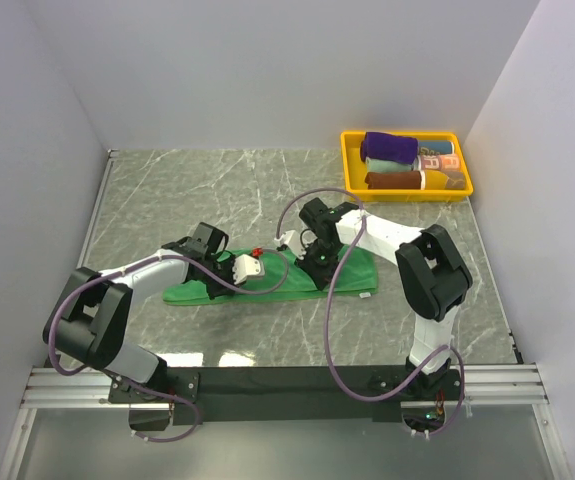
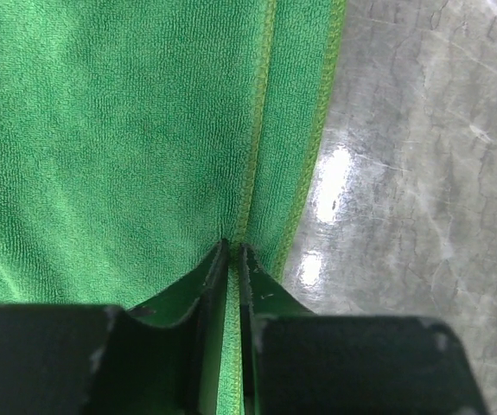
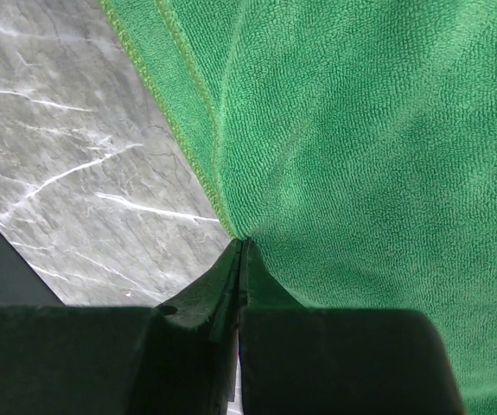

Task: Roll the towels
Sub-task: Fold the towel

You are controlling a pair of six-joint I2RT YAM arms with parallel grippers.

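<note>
The bright green towel (image 1: 352, 272) lies as a long folded strip across the middle of the marble table. My left gripper (image 1: 242, 268) is down on its left part; in the left wrist view its jaws (image 2: 232, 246) are pinched on a stitched hem of the green towel (image 2: 127, 130). My right gripper (image 1: 307, 255) is down on the towel's right part. The right wrist view has it (image 3: 240, 242) shut at the edge of the green cloth (image 3: 369, 147), which puckers towards the tips. A dark purple towel (image 1: 389, 147) lies rolled in the yellow tray.
The yellow tray (image 1: 407, 195) stands at the back right and holds other rolled cloths, one brown (image 1: 395, 180). Grey walls close in the left, back and right. Bare marble (image 2: 430, 173) lies right beside the towel's edge.
</note>
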